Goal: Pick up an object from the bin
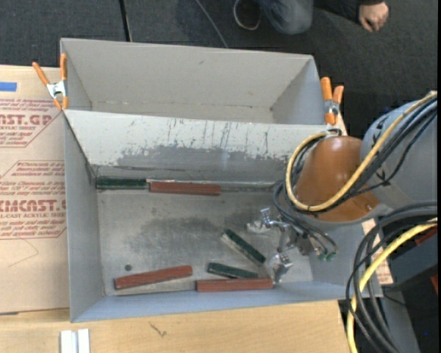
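My gripper (pixel 273 243) hangs low over the bin's front right corner, under the orange wrist cover. Its two metal fingers (pixel 281 265) stand apart, so it is open, with nothing between them. A short dark green stick (pixel 242 245) lies tilted just left of the fingers, its right end close to them. A second dark green stick (pixel 231 271) lies flat in front of it. A reddish-brown stick (pixel 234 285) runs along the front wall, its right end just below the nearer fingertip.
Another reddish-brown stick (pixel 153 277) lies at the front left. Along the foot of the back wall lie a dark green stick (pixel 121 184) and a brown stick (pixel 184 189). The arm and its yellow cables crowd the right side.
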